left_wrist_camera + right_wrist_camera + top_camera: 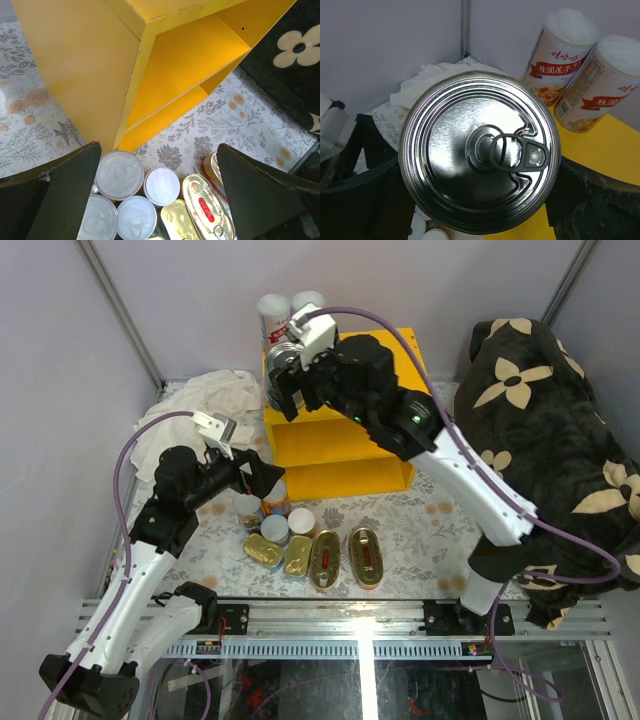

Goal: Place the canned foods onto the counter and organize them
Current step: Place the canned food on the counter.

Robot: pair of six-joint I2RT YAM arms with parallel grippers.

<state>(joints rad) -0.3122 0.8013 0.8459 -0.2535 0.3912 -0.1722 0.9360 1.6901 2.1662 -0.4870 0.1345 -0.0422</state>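
My right gripper (288, 368) is clamped around the steel can (477, 150). The can's pull-tab lid faces the wrist camera and its sides fill the gap between the fingers. It sits over the back left corner of the yellow worktop (390, 350), but I cannot tell whether its base touches the top. Just behind it, two tall cans (560, 55) stand upright side by side on that same corner.

My left gripper (159, 150) is spread wide and holds nothing. It hangs above the tins on the floral floor (235, 115), near the worktop's front left corner. Under it, four white-lidded tins (119, 175) stand packed together. To their right, gold fish tins (207, 207) lie flat in a row.

A white cloth (215, 395) is bunched left of the worktop, and a dark flowered cloth (540, 420) is heaped on the right.
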